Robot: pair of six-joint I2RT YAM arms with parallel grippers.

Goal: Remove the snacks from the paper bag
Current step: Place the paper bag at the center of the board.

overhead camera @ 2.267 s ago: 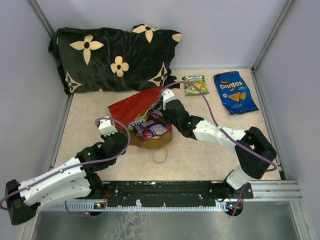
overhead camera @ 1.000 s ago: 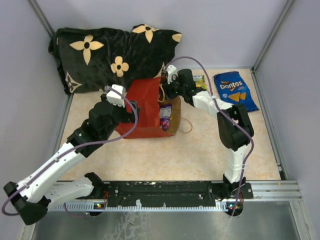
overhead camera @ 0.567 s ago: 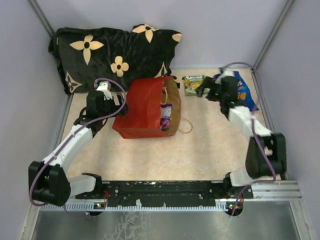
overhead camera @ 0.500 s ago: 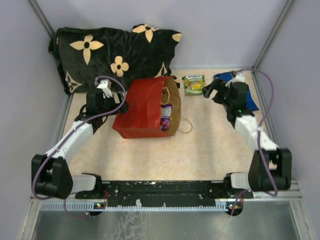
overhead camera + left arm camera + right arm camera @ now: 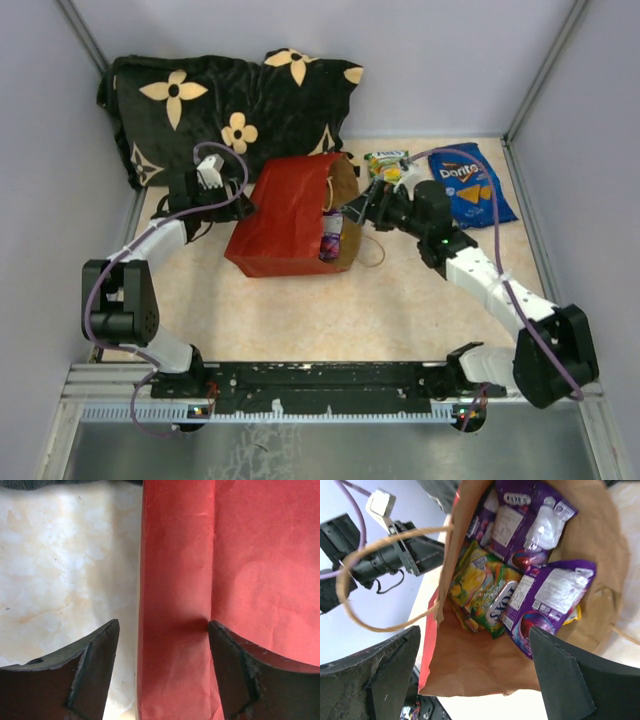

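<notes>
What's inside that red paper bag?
The paper bag holds an upper purple pouch, a lower purple pouch and a green-yellow pouch. A yellow sliver peeks from under the lower one; anything beneath them is covered.

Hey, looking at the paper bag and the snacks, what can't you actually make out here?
- Top view: the red wall of the paper bag hides its inside; only one purple pouch shows.
- Right wrist view: a yellow packet is mostly under overlapping pouches; anything beneath the pile is hidden.
- Left wrist view: the bag's mouth is cut off by the frame.
</notes>
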